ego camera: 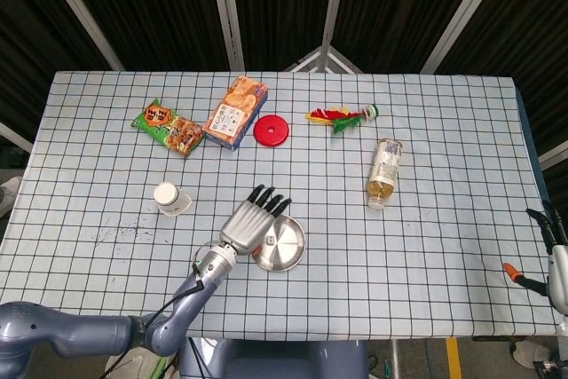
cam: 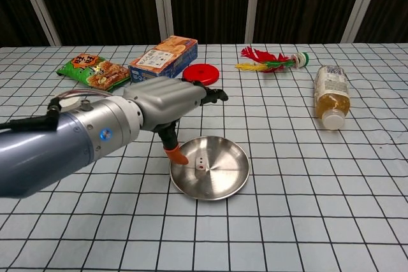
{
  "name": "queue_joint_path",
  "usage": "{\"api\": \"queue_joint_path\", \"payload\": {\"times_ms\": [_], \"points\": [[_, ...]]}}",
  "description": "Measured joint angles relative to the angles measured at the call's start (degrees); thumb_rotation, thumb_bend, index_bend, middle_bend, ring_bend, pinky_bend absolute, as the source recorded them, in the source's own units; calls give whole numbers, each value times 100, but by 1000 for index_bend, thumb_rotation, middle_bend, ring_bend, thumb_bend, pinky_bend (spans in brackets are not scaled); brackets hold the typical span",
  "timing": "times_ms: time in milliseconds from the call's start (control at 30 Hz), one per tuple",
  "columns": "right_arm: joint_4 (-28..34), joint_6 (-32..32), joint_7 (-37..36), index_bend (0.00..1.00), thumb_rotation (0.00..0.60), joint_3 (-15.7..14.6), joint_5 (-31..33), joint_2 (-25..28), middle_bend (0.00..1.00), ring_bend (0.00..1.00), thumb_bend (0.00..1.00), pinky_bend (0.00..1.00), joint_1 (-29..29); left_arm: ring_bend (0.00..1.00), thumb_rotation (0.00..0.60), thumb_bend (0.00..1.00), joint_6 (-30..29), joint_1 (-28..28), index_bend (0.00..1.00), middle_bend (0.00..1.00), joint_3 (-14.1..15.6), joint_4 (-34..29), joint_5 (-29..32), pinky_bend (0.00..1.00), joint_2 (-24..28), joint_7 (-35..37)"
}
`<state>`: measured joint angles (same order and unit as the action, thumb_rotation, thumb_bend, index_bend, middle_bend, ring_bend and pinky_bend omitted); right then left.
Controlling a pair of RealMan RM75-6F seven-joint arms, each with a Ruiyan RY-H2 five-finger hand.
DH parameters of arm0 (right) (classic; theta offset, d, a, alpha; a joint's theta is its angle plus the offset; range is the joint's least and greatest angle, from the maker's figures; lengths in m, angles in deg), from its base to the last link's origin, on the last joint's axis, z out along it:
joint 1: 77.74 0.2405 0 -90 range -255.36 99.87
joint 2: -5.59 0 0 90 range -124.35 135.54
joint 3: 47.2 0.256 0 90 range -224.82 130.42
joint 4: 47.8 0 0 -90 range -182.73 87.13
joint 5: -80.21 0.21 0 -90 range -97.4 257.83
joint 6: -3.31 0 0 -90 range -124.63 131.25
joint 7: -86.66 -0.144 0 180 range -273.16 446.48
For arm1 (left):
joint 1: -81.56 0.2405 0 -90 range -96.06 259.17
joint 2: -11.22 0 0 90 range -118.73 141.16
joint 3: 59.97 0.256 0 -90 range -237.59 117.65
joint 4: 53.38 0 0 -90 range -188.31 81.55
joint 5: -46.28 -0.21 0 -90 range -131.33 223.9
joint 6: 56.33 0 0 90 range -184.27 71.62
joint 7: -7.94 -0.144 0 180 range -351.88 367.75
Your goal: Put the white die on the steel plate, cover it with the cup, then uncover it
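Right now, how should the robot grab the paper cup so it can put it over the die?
Grip the paper cup around its side wall, coming from above. It stands upside down left of the steel plate, so its bottom faces up. The left hand is open and nearest; the die already sits on the plate.
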<state>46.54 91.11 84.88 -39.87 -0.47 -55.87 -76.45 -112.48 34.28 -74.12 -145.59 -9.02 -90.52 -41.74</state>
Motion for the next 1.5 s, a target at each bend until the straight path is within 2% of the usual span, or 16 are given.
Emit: {"api": "queue_joint_path", "payload": {"times_ms": [133, 267, 400, 567, 767, 900, 1067, 1167, 1300, 1500], "points": [[20, -3, 19, 187, 600, 5, 16, -3, 98, 114, 96, 72, 1, 0, 600, 145, -266, 96, 215, 110, -124, -397, 26, 0, 393, 118], [50, -9, 33, 187, 600, 4, 40, 2, 98, 114, 96, 72, -7, 0, 600, 146, -555, 245, 257, 129, -189, -741, 53, 5, 880, 112], [83, -9, 69, 187, 600, 3, 46, 2, 98, 114, 96, 72, -9, 5, 600, 146, -627, 415, 258, 141, -203, -1099, 213, 49, 1516, 185], [101, -31, 101, 187, 600, -2, 57, -2, 98, 114, 96, 72, -3, 6, 600, 146, -493, 670, 257, 113, -257, -1470, 519, 50, 2415, 794], [112, -54, 116, 187, 600, -5, 68, -3, 98, 114, 96, 73, 3, 4, 600, 146, -440, 904, 256, 59, -227, -1454, 655, 48, 3205, 1174], [121, -102, 158, 187, 600, -17, 60, -16, 98, 118, 96, 72, 26, 1, 600, 144, -411, 892, 194, 21, -221, -1315, 968, 44, 3282, 1231], [136, -157, 183, 187, 600, -29, 85, -8, 98, 119, 96, 72, 44, 0, 600, 43, -372, 681, 119, 1, -135, -1049, 1448, 41, 3219, 1008], [129, -165, 172, 187, 600, -6, 133, 1, 98, 119, 96, 72, 47, 0, 600, 20, -371, 550, 99, 0, -49, -914, 1611, 40, 3089, 854], [127, -132, 123, 187, 600, 17, 169, 19, 98, 121, 96, 72, 25, 0, 600, 19, -403, 397, 118, 20, 88, -774, 1780, 41, 2902, 621], [126, -175, 123, 187, 600, 20, 208, 29, 98, 134, 96, 73, 30, 1, 600, 22, -482, 209, 212, 130, 248, -613, 1946, 47, 2603, 441]]}}
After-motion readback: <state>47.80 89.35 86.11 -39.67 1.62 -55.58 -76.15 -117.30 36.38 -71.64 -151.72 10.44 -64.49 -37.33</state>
